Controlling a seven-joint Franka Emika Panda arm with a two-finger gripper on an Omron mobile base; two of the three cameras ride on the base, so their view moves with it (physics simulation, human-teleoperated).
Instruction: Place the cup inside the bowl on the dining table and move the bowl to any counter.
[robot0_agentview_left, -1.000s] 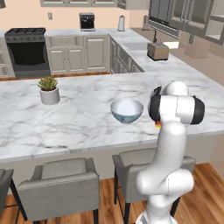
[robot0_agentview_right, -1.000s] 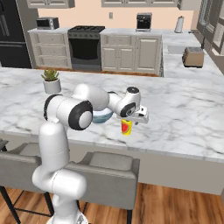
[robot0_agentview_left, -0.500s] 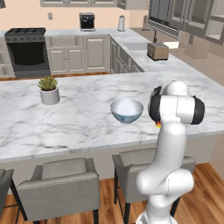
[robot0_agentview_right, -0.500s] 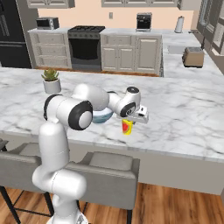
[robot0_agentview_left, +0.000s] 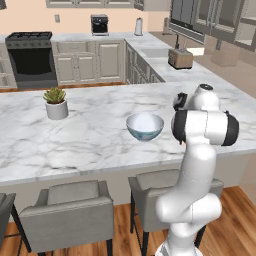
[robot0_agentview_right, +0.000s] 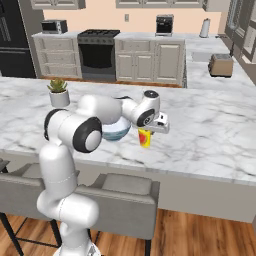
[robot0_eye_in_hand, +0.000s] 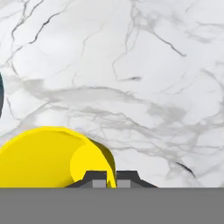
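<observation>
The small yellow cup (robot0_agentview_right: 144, 137) with its red patch is just right of the bowl (robot0_agentview_right: 116, 131) over the dining table (robot0_agentview_right: 210, 135). My gripper (robot0_agentview_right: 148, 131) comes down on it from above. In the hand view the cup (robot0_eye_in_hand: 48, 157) fills the lower left, and my gripper (robot0_eye_in_hand: 111, 179) is shut with the cup's wall between the two tips. The wide bowl (robot0_agentview_left: 145, 125), white inside and bluish-grey outside, stands on the marble dining table (robot0_agentview_left: 90, 135) left of my arm. A sliver of the bowl's (robot0_eye_in_hand: 1, 96) dark rim shows at the left edge of the hand view.
A potted plant (robot0_agentview_left: 56, 107) stands on the table's far left. The counter (robot0_agentview_left: 85, 37) over cabinets runs along the back wall, with a toaster (robot0_agentview_left: 181, 58) on its right branch. Grey chairs (robot0_agentview_left: 75, 210) line the table's near edge.
The jaws have closed on the cup's wall. The cup looks a touch higher in the right base view. The bowl has not moved.
</observation>
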